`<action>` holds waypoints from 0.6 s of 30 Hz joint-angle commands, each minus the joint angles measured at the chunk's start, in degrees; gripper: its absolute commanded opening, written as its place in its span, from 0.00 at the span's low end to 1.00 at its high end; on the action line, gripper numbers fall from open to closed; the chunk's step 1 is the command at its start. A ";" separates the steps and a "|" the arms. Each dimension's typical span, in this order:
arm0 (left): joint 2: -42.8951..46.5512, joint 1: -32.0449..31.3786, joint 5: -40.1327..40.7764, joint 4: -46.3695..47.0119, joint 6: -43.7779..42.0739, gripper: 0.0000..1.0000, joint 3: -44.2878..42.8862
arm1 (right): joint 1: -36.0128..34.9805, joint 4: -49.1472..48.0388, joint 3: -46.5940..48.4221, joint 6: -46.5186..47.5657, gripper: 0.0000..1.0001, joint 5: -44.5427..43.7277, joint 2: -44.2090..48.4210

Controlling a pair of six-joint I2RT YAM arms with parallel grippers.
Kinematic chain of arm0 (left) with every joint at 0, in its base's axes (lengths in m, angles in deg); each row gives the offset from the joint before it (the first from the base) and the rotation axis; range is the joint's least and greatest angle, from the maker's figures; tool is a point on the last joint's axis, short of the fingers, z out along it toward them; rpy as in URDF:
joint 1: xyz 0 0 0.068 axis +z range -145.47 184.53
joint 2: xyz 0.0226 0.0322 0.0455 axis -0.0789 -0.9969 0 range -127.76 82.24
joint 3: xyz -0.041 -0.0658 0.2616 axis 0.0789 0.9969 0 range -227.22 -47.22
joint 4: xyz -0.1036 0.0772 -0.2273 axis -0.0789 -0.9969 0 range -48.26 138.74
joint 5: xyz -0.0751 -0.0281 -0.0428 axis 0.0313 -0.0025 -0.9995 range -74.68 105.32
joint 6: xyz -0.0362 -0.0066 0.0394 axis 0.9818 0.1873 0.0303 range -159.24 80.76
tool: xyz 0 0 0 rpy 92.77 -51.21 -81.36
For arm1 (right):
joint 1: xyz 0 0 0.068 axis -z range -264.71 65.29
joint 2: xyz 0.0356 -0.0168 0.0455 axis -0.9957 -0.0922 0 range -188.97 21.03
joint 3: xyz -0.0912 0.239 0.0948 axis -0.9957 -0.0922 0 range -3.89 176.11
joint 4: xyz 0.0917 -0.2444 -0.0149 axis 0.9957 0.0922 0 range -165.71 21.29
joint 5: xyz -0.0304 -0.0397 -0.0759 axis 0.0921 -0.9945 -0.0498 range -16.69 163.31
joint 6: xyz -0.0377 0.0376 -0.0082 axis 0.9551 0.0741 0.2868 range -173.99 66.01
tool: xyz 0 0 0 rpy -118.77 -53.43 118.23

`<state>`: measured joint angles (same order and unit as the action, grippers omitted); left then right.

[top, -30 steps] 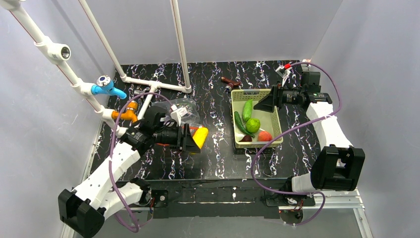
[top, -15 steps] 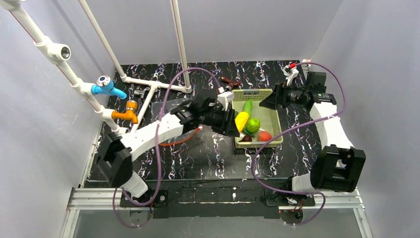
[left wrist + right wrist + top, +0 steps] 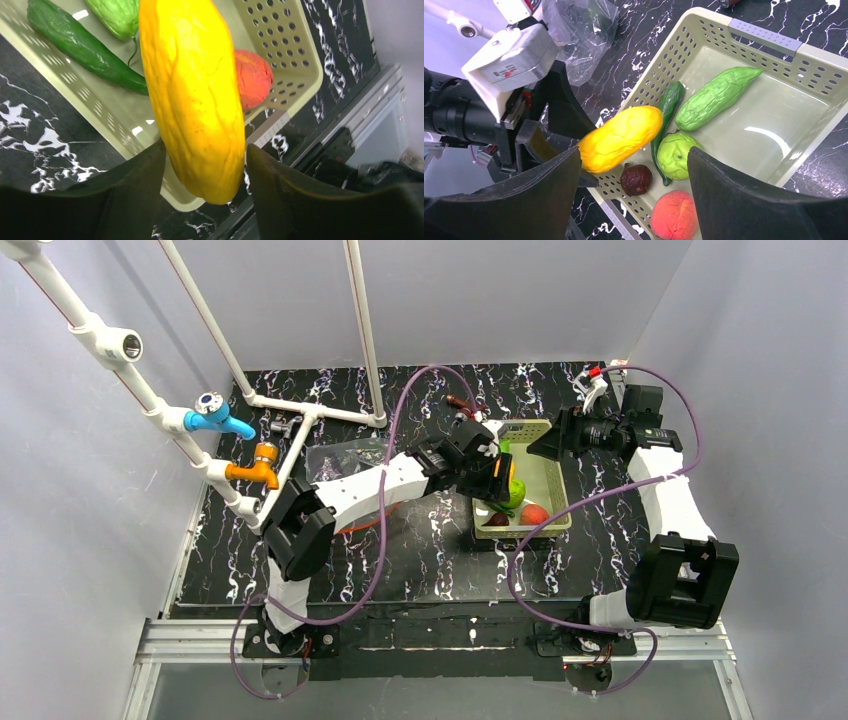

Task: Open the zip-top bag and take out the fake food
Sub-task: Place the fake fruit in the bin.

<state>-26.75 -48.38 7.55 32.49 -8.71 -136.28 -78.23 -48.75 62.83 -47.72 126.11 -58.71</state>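
My left gripper [image 3: 205, 150] is opening around the yellow piece [image 3: 195, 95] of fake food and letting it go over the near-left corner of the yellow-green basket [image 3: 285, 35]. In the basket lie a dark green cucumber [image 3: 667, 105], a bumpy light green vegetable [image 3: 716, 95], a green round fruit [image 3: 676, 155], a dark wrinkled fruit [image 3: 636, 179] and a red-orange tomato [image 3: 676, 217]. The clear zip-top bag [image 3: 345, 455] lies crumpled on the table under the left arm. My right gripper [image 3: 633, 155] hangs open above the basket, holding nothing.
A brown object with a handle [image 3: 465, 405] lies behind the basket [image 3: 562, 500]. A white pipe frame with a blue fitting [image 3: 215, 418] and an orange valve [image 3: 255, 470] stands along the left and back. The left arm stretches across the table's middle.
My left arm has swung right from beside the bag to the basket, carrying the yellow piece. The right gripper has drawn back a little to the right, still open.
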 commanded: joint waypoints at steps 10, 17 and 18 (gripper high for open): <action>4.30 -0.23 6.45 1.16 -3.01 0.98 0.42 | 0.50 -0.51 1.22 0.83 0.84 0.79 1.25; 16.62 -0.27 14.90 4.55 -9.14 0.98 10.23 | 0.51 -0.46 1.17 0.83 0.84 1.63 1.25; 18.50 -0.27 15.93 4.82 -9.83 0.98 11.86 | 0.50 -0.45 1.14 0.83 0.84 1.75 1.21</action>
<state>-18.35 -48.49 16.76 34.41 -13.83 -128.54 -77.97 -48.73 62.80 -47.68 125.98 -58.71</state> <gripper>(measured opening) 0.981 0.838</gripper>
